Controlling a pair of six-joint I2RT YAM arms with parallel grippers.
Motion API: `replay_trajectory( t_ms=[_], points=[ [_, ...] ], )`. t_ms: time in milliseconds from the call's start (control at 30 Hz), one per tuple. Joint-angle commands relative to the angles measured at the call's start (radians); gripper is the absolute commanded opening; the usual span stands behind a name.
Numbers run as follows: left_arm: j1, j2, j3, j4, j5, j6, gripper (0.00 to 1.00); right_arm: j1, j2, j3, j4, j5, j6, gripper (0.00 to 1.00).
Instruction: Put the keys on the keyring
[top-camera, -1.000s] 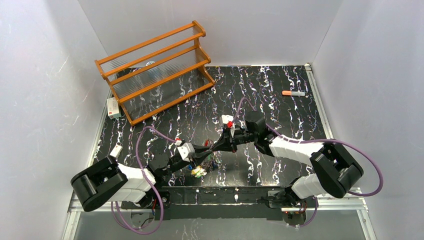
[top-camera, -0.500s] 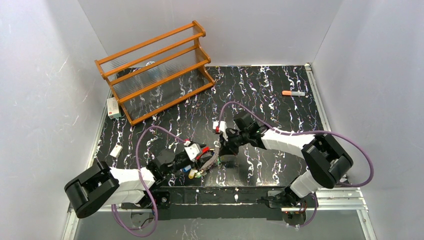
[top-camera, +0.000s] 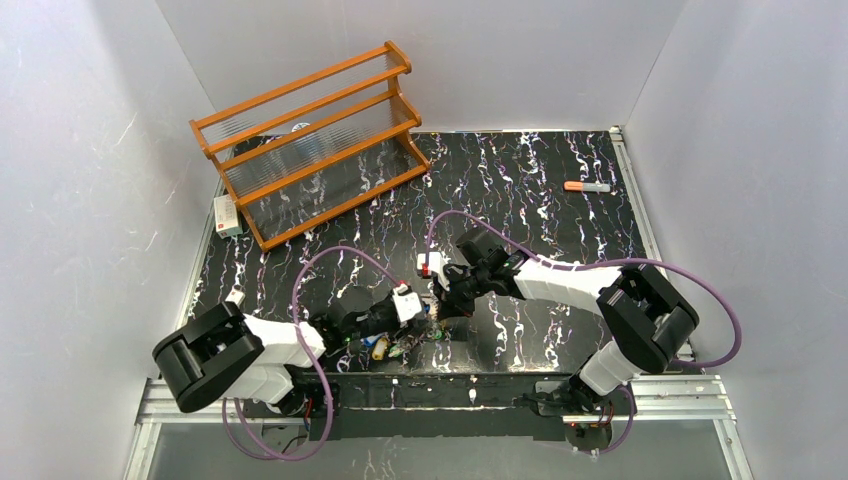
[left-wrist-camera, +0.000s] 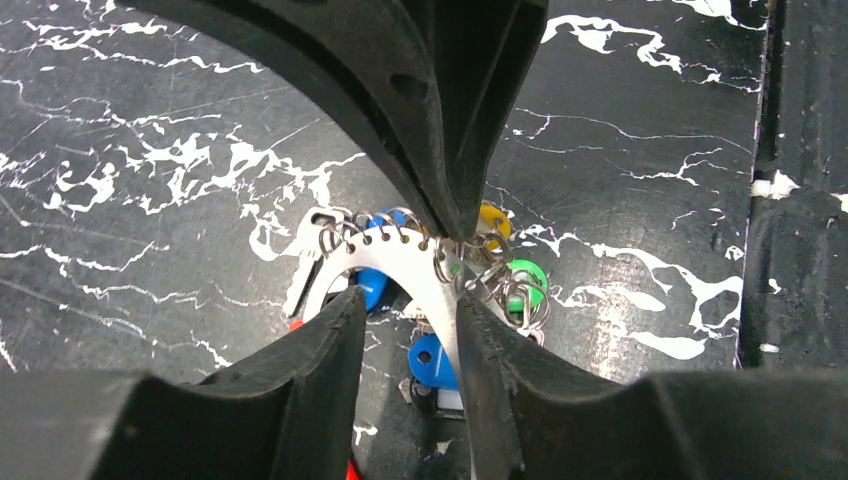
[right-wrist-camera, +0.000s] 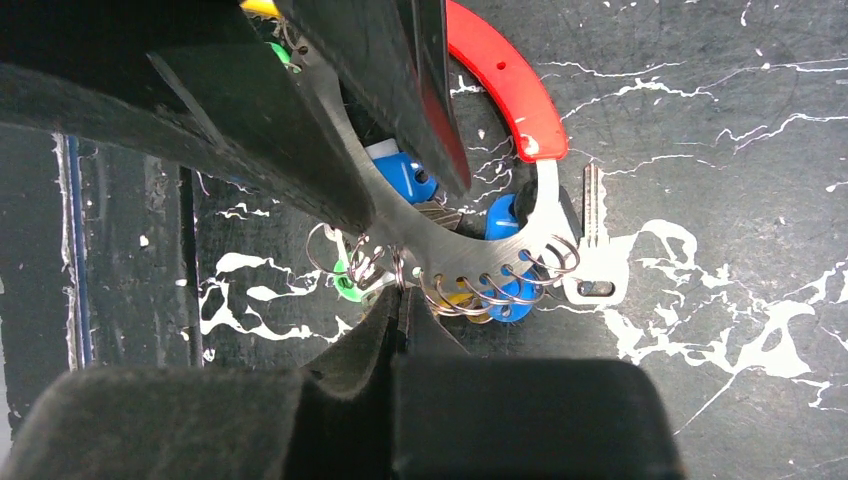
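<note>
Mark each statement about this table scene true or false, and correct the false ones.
1. The keyring has a red section. True.
2. The marker lies beside the keyring. False: it lies far away, near the far right corner.
3. The left hand grips the keyring's metal band. True.
4. All the keys are blue. False: a green key and a yellow key also show.
5. The right hand is closed. True.
</note>
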Motion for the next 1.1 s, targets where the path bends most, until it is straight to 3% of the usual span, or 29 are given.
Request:
replay_trajectory(
  t_ms=[0,400,667,800,833,900,1067],
  points=[
    [-0.004,0.038,0.055,-0.008,0.065,0.017,0.34,0.007,-0.023,0.047,-0.001,-0.045,0.003,0.01],
    [-0.004,0.092,0.085,-0.007,0.117,0.013,0.19,0.014,-0.028,0.058,0.000,-0.053,0.010,0.01],
    [-0.003,0.100,0.093,-0.004,0.109,0.004,0.00,0.016,-0.026,0.058,-0.006,-0.043,0.007,0.01],
    [-0.004,0.083,0.082,0.001,0.091,-0.014,0.00,0.015,-0.035,0.064,-0.010,-0.030,-0.011,0.03],
    [-0.004,0.076,0.078,0.004,0.083,-0.020,0.00,0.014,-0.043,0.065,-0.008,-0.029,-0.015,0.06],
    [-0.003,0.055,0.066,0.013,0.069,-0.035,0.00,0.012,-0.066,0.061,0.009,-0.027,-0.015,0.24],
    [-0.003,-0.046,0.021,0.061,0.001,-0.110,0.00,-0.011,-0.168,0.002,0.119,-0.065,0.027,0.43]
  ],
)
